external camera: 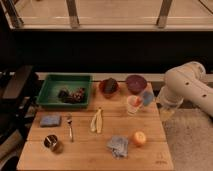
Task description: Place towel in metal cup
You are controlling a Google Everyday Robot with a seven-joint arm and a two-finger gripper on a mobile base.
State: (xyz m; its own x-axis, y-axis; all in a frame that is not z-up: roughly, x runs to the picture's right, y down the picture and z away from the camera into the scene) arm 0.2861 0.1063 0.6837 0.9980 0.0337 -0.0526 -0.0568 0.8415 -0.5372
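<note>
Towel (pixel 118 145): crumpled on the near side of the table, just left of the orange (pixel 139 138).
Metal cup (pixel 51 143): near left corner, well apart from the towel.
Gripper (pixel 166 111): beside the table's right edge, jaws spread, empty.
Handling: likely light, limp and not fragile; pinch a raised middle fold from above.

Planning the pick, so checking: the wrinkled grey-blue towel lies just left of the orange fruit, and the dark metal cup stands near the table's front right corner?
No: the camera view shows the dark shiny metal cup near the front left corner. The wrinkled grey-blue cloth towel does lie just left of the round orange fruit. The end effector hangs right of the wooden table.
</note>
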